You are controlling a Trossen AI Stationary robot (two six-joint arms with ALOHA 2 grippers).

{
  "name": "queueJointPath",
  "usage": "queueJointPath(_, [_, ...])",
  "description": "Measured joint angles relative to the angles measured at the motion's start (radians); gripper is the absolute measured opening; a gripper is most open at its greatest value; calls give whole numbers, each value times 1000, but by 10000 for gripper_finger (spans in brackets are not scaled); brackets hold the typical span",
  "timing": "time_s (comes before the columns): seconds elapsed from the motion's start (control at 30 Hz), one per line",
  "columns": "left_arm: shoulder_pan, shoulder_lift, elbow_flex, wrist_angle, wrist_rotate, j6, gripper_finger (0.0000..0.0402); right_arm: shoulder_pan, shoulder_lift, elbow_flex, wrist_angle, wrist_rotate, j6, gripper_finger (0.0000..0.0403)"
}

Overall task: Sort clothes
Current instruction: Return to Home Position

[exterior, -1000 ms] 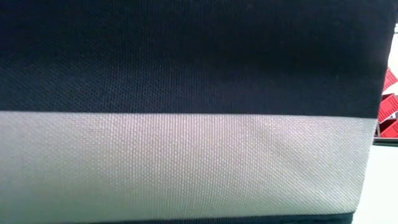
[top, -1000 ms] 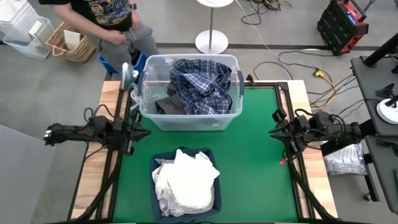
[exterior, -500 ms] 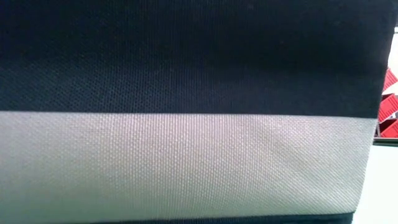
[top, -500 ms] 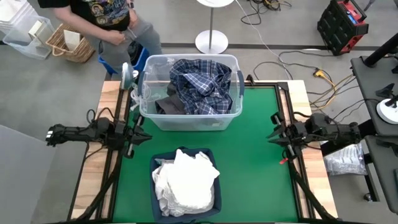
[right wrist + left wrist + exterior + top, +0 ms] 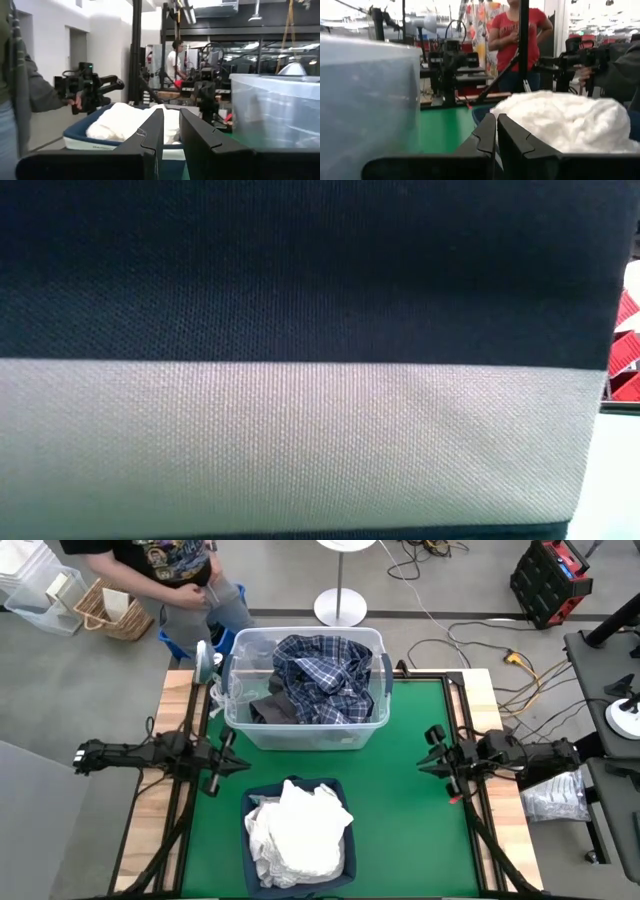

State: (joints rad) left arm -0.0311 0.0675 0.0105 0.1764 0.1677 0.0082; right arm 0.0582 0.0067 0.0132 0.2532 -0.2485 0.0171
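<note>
Though kept apart on green table (image 5: 410,830), all stowed: in clear tub (image 5: 305,735) at far edge, plaid shirt (image 5: 320,675) over dark grey garment (image 5: 272,710); in navy bin (image 5: 330,785) at near edge, heaped white garments (image 5: 300,835). At left side, left gripper (image 5: 496,120), fingers pressed together, empty; opposite, right gripper (image 5: 171,112), fingers slightly parted, empty.

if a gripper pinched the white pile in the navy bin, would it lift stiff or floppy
Probably floppy: the white clothes lie in loose crumpled folds, so a pinch would likely lift only one drooping layer. They mound above the rim of the navy bin, so trailing pieces may spill over.
</note>
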Motion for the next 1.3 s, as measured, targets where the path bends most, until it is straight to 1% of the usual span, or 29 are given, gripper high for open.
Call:
queueJointPath(0.13, [0, 2, 0, -54, 0, 1, 0, 0, 1, 0, -1, 21, -20, 52])
queueJointPath(0.27, [0, 6, 0, -61, 0, -1, 0, 0, 2, 0, -2, 51, -16, 52])
queueJointPath(0.37, [0, 7, 0, -74, -1, 3, 0, 0, 2, 0, -19, 48, -39, 52])
queueJointPath(0.53, [0, 9, 0, -106, -28, 62, 0, 0, 1, -1, -16, 39, -79, 52])
queueJointPath(0.63, [0, 9, 0, -134, -27, 65, 0, 0, 1, -1, -16, 39, -77, 52])
queueJointPath(0.87, [0, 33, 0, -136, -28, 113, 0, 0, 3, -1, -26, 39, -61, 52])
queueJointPath(1.07, [0, 48, 0, -137, -27, 112, 0, 0, 6, -1, -39, 40, -20, 52])
queueJointPath(1.3, [0, 61, 0, -137, -27, 111, 0, 0, 9, -1, -39, 40, -17, 52])
